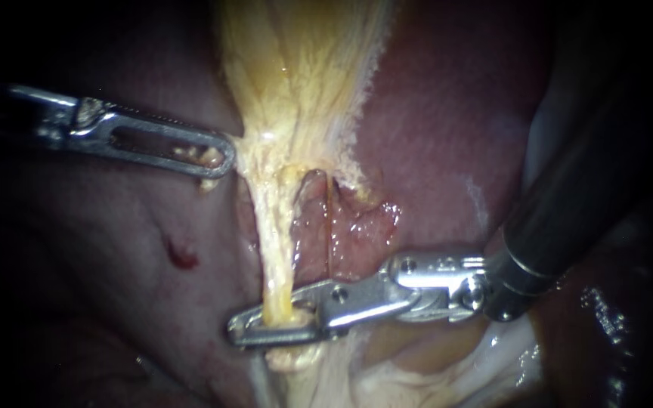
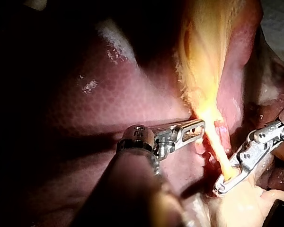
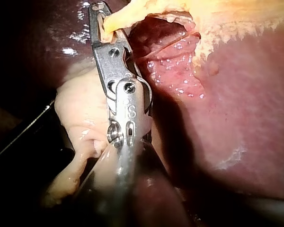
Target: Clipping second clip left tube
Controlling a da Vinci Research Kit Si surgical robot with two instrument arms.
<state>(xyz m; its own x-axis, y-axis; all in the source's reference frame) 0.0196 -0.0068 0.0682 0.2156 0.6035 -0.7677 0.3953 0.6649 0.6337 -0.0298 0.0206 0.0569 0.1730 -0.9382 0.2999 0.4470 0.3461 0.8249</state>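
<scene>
Low on the pale yellow, cord-like left tube (image 1: 275,257), our right instrument (image 1: 245,331) has its slim steel jaws set one on each side, both pressing it, so they are closed on the tube. The tube's long axis runs from the fan of yellow fibrous tissue (image 1: 304,75) straight down to these jaws, which cross it almost square. In the endoscope view, a thin reddish strand (image 1: 328,227) lies just beside the tube, outside the jaws, over the dark red liver (image 1: 447,136). Our left instrument (image 1: 217,157) comes in higher up. Its windowed jaws lie together, pinching the fan's edge where the tube begins, well apart from the right instrument. We make out no clip on the tube. We judge the squeeze depends on staying square across the tube and clear of the strand.
</scene>
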